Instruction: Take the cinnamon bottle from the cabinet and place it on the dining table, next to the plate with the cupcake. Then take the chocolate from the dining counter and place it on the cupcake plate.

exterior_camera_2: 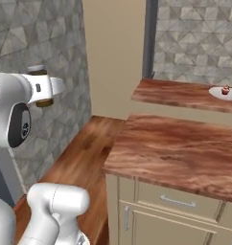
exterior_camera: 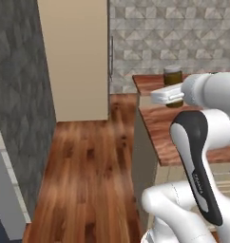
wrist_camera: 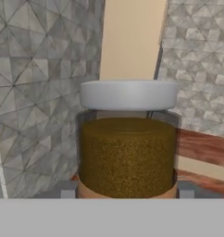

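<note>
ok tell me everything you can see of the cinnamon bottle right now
The cinnamon bottle is a small clear cylindrical jar filled with grainy brown powder, capped by a wide pale lid. It stands upright between the jaws of the gripper, whose dark tips sit at either side of its middle, so it is held in the air. In the left base view it shows behind the white hand, in front of the patterned wall. No label can be made out.

Left base view: behind the arm on its left, facing forward and down over the floor (exterior_camera: 88, 161). Right base view: behind on its right, over the counter (exterior_camera_2: 175, 153). Both share the tiled wall (exterior_camera: 183, 33). Hand view: close on the cinnamon bottle (wrist_camera: 127, 148).
</note>
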